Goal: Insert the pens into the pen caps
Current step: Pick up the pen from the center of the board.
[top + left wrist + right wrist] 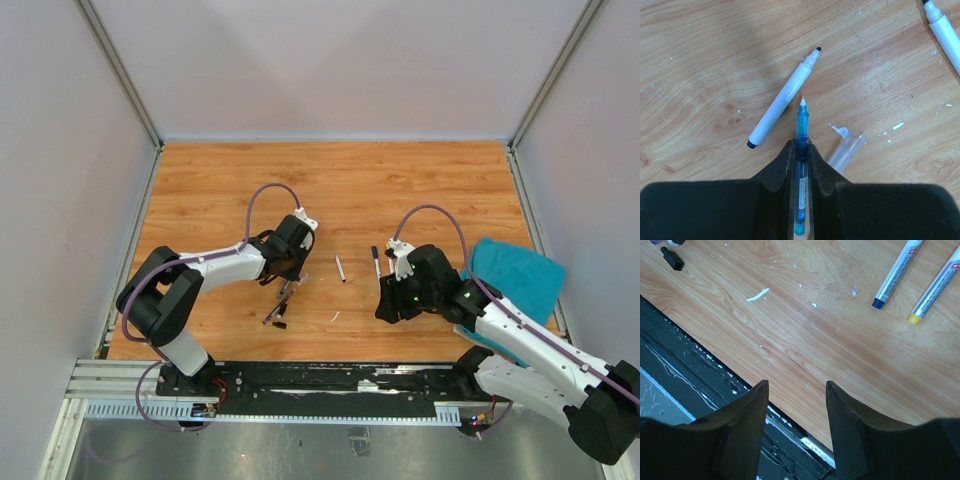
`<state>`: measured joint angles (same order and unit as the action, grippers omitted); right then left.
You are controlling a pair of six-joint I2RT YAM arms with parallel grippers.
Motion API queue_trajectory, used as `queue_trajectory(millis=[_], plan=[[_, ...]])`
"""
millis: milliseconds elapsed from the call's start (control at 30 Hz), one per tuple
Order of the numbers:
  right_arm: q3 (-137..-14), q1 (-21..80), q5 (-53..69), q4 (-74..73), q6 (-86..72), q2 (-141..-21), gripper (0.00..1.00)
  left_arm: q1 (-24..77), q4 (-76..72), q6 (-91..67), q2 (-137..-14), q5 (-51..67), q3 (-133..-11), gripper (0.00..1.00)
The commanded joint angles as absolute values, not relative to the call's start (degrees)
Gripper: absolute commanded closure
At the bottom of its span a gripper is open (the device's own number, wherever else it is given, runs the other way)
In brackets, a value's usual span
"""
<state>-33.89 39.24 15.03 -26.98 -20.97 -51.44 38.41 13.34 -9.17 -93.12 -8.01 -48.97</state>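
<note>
My left gripper (800, 145) is shut on a blue pen (802, 120) with a clear barrel; its bare white tip points away, just above the wood. A white pen (785, 97) with a bare black tip lies to its left, and a clear cap (847, 152) lies to its right. Another white pen (946, 32) is at the top right. In the top view the left gripper (285, 275) is over a small cluster of pens. My right gripper (796, 385) is open and empty above the table's near edge. Two white pens, blue-ended (895, 272) and yellow-ended (935, 285), lie beyond it. A black cap (672, 259) lies far left.
Two pens (340, 268) (376, 262) lie mid-table between the arms. A teal cloth (515, 280) lies at the right under the right arm. A white scrap (335, 317) lies near the front. The black rail (320, 380) runs along the near edge.
</note>
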Motion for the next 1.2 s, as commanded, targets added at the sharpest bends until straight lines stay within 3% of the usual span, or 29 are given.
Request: queue_trajectory(millis=[0,567,700,933,1167], plan=[[-34.36,39.66,15.16,-27.67,-20.26,-51.59,0.50,39.23,13.51,-7.97,-93.67,-5.54,-48.52,0.92],[-33.87,39.65,13.36,-27.95,-20.36,-49.46,0.49,42.83,11.79,-5.87,-84.83,-11.67,-50.17,1.00],[-32.90,39.70,12.80,-25.33,-21.40,-46.93,0.48,43.28,10.88,-8.33,-79.63,-7.56,-49.98,1.00],[-27.37,39.69,16.53,-6.03,-29.19,-42.25,0.46,44.39,-3.65,-23.31,-66.44,5.09,-43.44,0.99],[-21.54,43.79,15.27,17.98,-38.21,-42.31,0.44,45.41,-21.60,-43.11,-57.71,3.62,-31.84,1.00]])
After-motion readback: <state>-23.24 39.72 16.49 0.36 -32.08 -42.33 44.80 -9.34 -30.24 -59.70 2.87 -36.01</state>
